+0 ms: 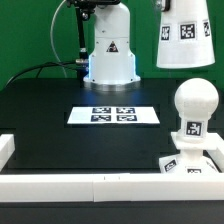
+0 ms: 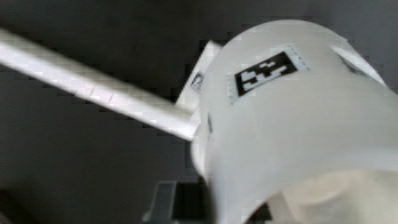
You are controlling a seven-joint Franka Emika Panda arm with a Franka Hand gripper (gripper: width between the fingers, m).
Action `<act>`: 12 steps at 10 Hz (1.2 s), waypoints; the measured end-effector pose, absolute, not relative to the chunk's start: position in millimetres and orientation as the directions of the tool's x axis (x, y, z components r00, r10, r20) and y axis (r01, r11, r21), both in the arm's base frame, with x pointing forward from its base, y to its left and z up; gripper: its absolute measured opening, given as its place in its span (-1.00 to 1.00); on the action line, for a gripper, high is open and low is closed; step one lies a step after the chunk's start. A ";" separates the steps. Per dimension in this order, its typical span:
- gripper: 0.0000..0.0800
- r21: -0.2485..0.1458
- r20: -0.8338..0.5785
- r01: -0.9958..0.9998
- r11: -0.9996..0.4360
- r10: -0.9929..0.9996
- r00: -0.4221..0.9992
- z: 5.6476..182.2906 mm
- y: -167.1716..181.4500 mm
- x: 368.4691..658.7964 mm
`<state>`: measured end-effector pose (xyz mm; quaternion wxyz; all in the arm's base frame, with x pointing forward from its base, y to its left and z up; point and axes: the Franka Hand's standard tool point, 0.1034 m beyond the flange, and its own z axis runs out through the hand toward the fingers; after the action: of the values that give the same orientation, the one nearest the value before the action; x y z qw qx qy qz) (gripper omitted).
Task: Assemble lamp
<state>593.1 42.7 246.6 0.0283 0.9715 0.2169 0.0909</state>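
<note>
Lamp assembly looks nearly finished: your bulb (image 1: 193, 101) already sits on the stemmed base (image 1: 188, 163) at the exterior view's right, by the border rail (image 1: 60, 187). Only the shade (image 1: 184, 34) remains, held aloft above them; your hand is nearly closed, gripping the shade. Black tabletop (image 1: 50, 115), marker board (image 1: 113, 115), green backdrop.

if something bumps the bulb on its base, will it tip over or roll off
The bulb probably will not roll: it sits on the stem of the base rather than lying loose. The pair looks top-heavy, a big ball above a narrow neck, so a high push might tip it. The flat base, beside the white rail, should resist a low nudge.
</note>
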 end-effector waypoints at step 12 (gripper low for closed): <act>-0.89 0.180 0.223 0.412 -0.893 0.445 0.867 172.6 45.9 622.1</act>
<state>622.1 45.9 172.6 0.0631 0.9642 0.2223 0.1301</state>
